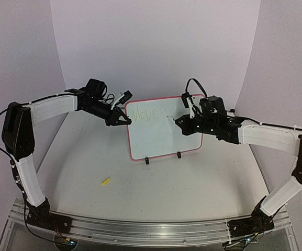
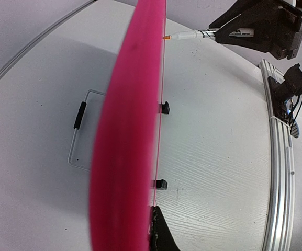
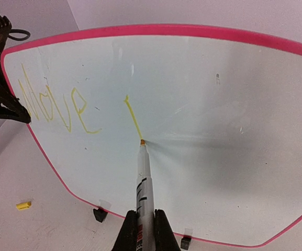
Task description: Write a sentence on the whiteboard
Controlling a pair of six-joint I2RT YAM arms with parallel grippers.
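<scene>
1. The whiteboard (image 1: 161, 137) stands upright on its two black feet (image 1: 147, 161) at mid-table (image 1: 208, 180), between the two grippers.
2. The left gripper (image 1: 127, 120) is at the board's upper left edge, and its jaws appear closed on the pink frame. The left wrist view shows the frame edge-on, with one finger (image 2: 161, 235) against it.
3. The right gripper (image 3: 142, 217) is clamped on a marker (image 3: 143, 180), held point-first at the board face.
4. The marker tip touches the board at the lower end of a short yellow stroke.
5. The sentence (image 3: 56, 107) so far reads "Move" in yellow, upper left, with the single stroke just right of it.
6. A small yellow piece (image 1: 105, 181) lies on the table, in front of the board to its left.
</scene>
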